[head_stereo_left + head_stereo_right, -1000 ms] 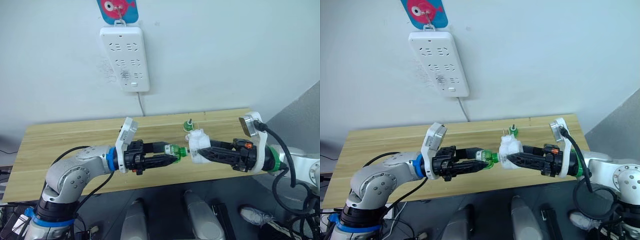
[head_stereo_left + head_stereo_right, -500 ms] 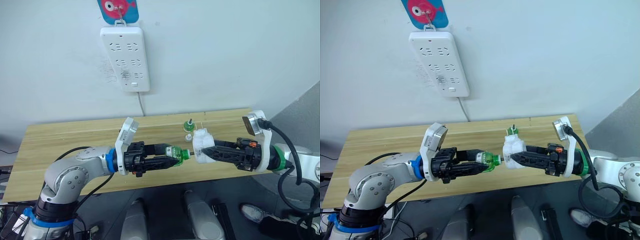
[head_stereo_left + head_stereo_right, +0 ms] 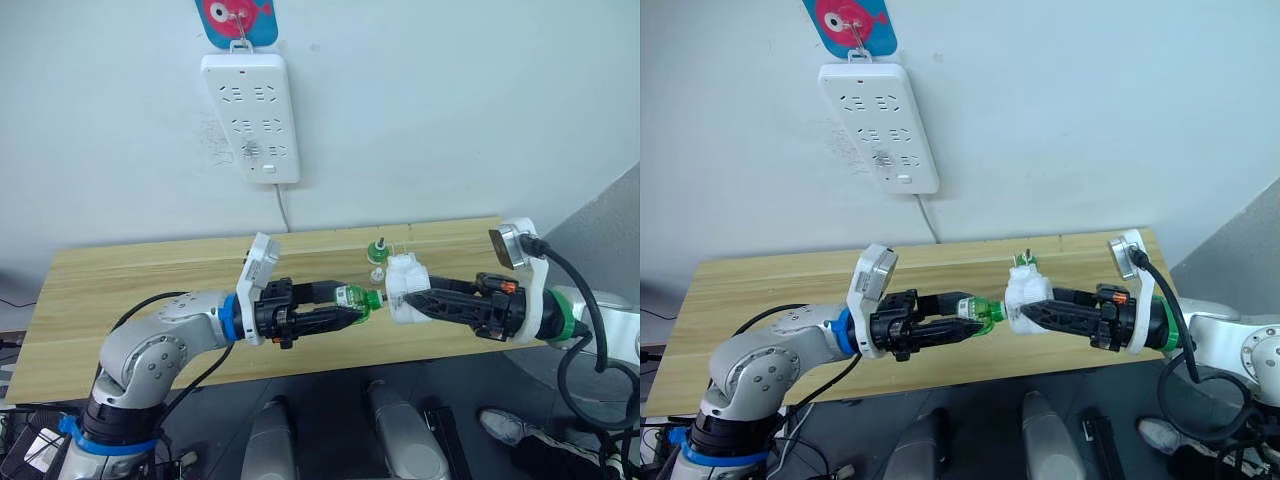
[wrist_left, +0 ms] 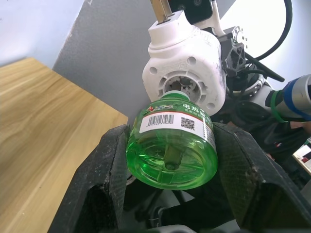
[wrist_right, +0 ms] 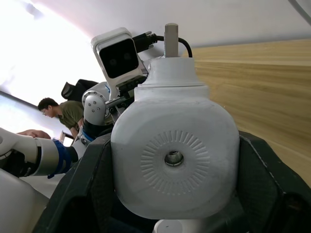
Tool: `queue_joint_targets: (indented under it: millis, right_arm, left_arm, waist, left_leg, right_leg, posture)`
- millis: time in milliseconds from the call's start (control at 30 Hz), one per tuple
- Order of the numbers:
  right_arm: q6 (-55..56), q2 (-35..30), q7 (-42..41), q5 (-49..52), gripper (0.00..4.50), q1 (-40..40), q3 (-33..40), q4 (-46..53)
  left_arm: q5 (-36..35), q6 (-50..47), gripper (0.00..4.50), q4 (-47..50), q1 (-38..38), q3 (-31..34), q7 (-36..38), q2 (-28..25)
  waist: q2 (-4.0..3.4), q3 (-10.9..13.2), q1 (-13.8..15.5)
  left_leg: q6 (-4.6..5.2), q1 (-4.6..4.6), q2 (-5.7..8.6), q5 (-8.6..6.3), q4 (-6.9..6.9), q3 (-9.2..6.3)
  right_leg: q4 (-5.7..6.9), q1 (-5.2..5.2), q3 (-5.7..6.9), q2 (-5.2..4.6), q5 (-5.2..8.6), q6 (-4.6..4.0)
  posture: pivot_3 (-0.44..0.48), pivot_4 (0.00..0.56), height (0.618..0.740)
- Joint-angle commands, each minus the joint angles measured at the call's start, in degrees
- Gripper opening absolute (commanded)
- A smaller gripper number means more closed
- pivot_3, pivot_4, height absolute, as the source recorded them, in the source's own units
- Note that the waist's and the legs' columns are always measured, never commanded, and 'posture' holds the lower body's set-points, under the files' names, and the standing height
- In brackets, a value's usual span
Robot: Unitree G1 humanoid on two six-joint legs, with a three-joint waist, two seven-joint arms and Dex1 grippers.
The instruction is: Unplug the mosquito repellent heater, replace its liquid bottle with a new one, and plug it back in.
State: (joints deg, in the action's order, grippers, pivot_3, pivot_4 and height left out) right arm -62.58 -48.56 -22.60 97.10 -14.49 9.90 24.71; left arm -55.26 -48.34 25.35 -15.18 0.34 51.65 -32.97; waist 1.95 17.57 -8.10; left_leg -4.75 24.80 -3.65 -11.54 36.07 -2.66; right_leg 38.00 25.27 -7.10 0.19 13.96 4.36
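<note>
1. Meeting neck-first, the green liquid bottle (image 4: 171, 148) now has its neck at the threaded socket on the underside of the mosquito repellent heater (image 4: 186, 73); half a second ago there was a small gap between the two, so the parts have closed up since then.
2. Both are held in the air over the front edge of the wooden table (image 3: 120, 290), well below the power strip (image 3: 250, 115) on the wall.
3. The left gripper (image 3: 345, 308) is clamped on the bottle's sides, base towards its wrist camera. The right gripper (image 3: 1025, 312) is clamped on the heater body, whose prongs point level towards the back wall.
4. A second bottle (image 3: 378, 250) stands on the table just behind the heater. Which of the two is the spent one cannot be told.
5. My reading: this is the fitting step. The neck looks roughly centred but slightly tilted against the socket, so alignment probably needs trimming before twisting it home. Plugging back in remains.
6. A person (image 5: 60, 112) is in the background of the right wrist view.
</note>
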Motion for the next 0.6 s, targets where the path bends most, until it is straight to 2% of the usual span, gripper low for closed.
queue_joint_targets:
  millis: [33, 200, 367, 600]
  right_arm:
    - [0.45, 0.38, -0.88, 0.08, 2.97, -0.48, -2.14, 5.06]
    - [0.30, -0.12, -2.53, -2.23, 2.97, 0.17, -2.54, 5.03]
    - [-0.08, -0.82, -4.36, -3.23, 2.97, 0.42, -2.13, 4.17]
    - [-0.16, -0.97, -3.95, 0.39, 2.97, -0.06, -2.45, 4.69]
  left_arm:
    - [-0.51, 0.88, 2.34, 2.29, -0.37, -1.38, -0.01, 1.34]
    - [-2.93, -1.17, 2.34, 2.75, -1.33, -0.24, -0.30, 1.18]
    - [-1.56, -0.87, 2.34, 2.42, -1.55, -0.35, 1.70, -0.45]
    - [0.25, 0.38, 2.34, 3.99, -1.00, -2.57, 4.39, -1.34]
  waist:
    - [0.00, 0.00, 0.00]
    - [0.00, 0.00, 0.02]
    - [0.00, 0.00, 0.03]
    - [0.00, 0.00, 0.05]
  left_leg:
    - [0.00, 0.00, 0.00, 0.00, 0.00, 0.00]
    - [0.00, 0.00, 0.00, 0.00, 0.00, 0.00]
    - [0.00, 0.00, 0.00, 0.00, 0.00, 0.00]
    - [0.00, 0.00, 0.00, 0.00, 0.01, 0.00]
  right_leg:
    - [0.00, 0.00, 0.00, 0.00, 0.00, 0.00]
    - [0.00, 0.00, 0.00, 0.00, 0.00, 0.00]
    - [0.00, 0.00, 0.00, 0.00, 0.00, 0.00]
    - [0.01, 0.00, 0.00, 0.00, 0.00, 0.00]
  posture:
    - [-0.203, 0.283, 0.740]
    - [-0.199, 0.284, 0.740]
    - [-0.198, 0.284, 0.740]
    - [-0.202, 0.284, 0.740]
